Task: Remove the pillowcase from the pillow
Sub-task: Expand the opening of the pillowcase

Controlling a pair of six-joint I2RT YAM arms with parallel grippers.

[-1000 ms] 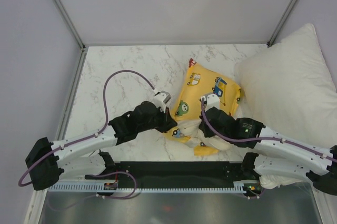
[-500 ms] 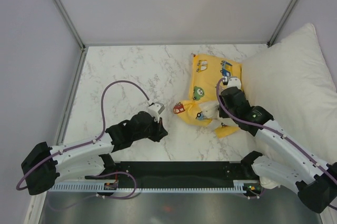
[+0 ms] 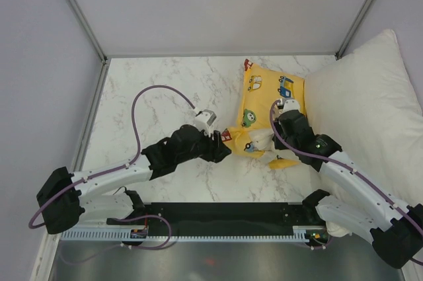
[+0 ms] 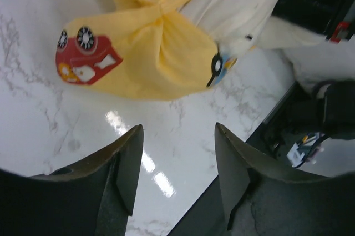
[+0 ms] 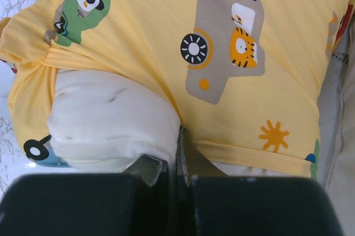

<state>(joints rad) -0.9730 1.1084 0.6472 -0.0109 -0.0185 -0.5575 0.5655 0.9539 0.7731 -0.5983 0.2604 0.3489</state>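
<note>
Covering the whole work area, the desk (image 3: 165,89) has a white marble-pattern top. Plain grey walls enclose it, and aluminium frame posts (image 3: 78,13) come down to its far corners. A black mounting plate (image 3: 218,211) runs along the near edge and carries both arm bases.

1. The large white pillow (image 3: 370,102) lies along the right edge of the desk. Its left side touches the pillowcase.
2. The pillowcase (image 3: 268,92) lies right of centre, toward the far right corner. Its near end is gathered, and one bunched corner with a red car print points at the left arm.
3. The pillow (image 3: 259,141) protrudes from the near end of the pillowcase. The rest is covered.
4. The right arm crosses the near right part of the pillowcase and hides it from above. The right gripper (image 5: 178,136) is clamped on the exposed pillow, just beside the case hem.
5. The left gripper (image 4: 177,136) has its jaws apart and holds nothing. It hangs over bare desk, just short of the bunched corner.
6. A purple cable (image 3: 158,89) loops over the desk left of centre.
</note>
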